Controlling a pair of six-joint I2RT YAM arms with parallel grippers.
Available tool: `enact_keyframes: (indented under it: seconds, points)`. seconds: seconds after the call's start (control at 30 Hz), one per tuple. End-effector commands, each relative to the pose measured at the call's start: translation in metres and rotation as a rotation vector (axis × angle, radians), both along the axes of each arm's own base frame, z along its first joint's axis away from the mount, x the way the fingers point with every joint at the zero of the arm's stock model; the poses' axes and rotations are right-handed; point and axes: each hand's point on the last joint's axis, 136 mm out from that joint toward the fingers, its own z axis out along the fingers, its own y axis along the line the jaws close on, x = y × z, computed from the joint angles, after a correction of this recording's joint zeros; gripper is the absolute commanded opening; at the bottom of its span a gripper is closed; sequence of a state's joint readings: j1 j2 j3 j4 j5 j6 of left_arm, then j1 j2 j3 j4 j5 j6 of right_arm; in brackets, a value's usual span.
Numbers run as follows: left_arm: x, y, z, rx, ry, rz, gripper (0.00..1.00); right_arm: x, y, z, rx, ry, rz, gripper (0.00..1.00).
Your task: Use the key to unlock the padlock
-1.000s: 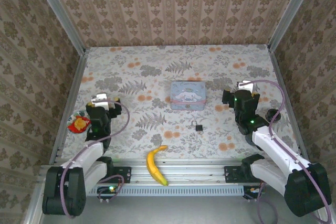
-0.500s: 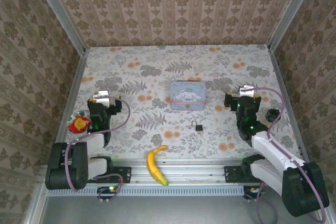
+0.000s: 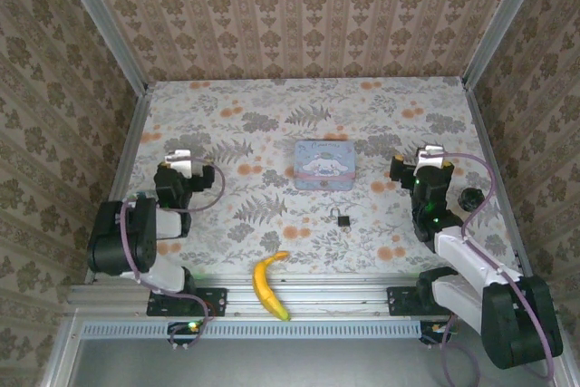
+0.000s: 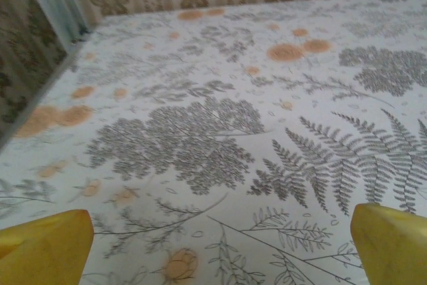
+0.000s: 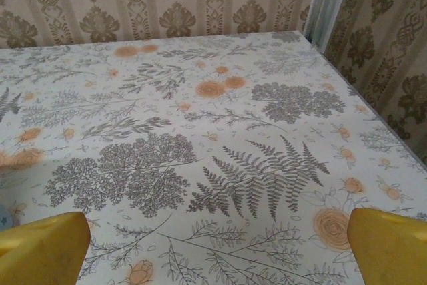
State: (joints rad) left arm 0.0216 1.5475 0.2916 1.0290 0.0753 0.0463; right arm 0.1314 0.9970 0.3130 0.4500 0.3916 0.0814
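Top external: the padlock point(image 3: 343, 219) lies on the worktop point(image 3: 272, 124) between tin point(image 3: 323, 164) and banana point(image 3: 265, 285), well apart from the left gripper point(image 3: 178, 160) and right gripper point(image 3: 430, 155), both spread wide, empty. So small, a clumsy pinch could send it skidding.

From above, the padlock point(image 3: 343, 219) is too small for me to tell whether its shackle is shut. The yellow fingertips point(image 4: 41, 247) of my left gripper point(image 4: 219, 248) and right gripper point(image 5: 217, 248) are cut off at the bottom corners. A dark thing point(image 3: 469, 198) right of my right arm is too small to name.
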Motion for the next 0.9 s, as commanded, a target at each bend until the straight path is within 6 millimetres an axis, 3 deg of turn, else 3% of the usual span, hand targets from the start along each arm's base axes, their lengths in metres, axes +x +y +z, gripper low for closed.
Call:
enact_keyframes:
  seconds: [0.0, 0.3, 0.53, 0.67, 0.87]
  points:
    - [0.014, -0.009, 0.009, -0.017, 0.004, -0.068, 1.0, 0.005, 0.002, 0.002, 0.011, -0.051, 0.024, 1.0]
    - [0.019, 0.002, 0.01, 0.009, 0.009, 0.017, 1.0, 0.014, -0.002, -0.002, 0.017, -0.111, 0.024, 1.0]
    - [0.019, 0.002, 0.009, 0.01, 0.01, 0.017, 1.0, 0.027, -0.015, -0.018, 0.041, -0.129, -0.026, 1.0]
    - [0.019, 0.002, 0.009, 0.011, 0.012, 0.014, 1.0, 0.04, -0.016, -0.033, 0.038, -0.081, -0.031, 1.0]
    - [0.019, 0.001, 0.009, 0.012, 0.013, 0.012, 1.0, 0.045, -0.024, -0.037, 0.074, -0.037, -0.051, 1.0]
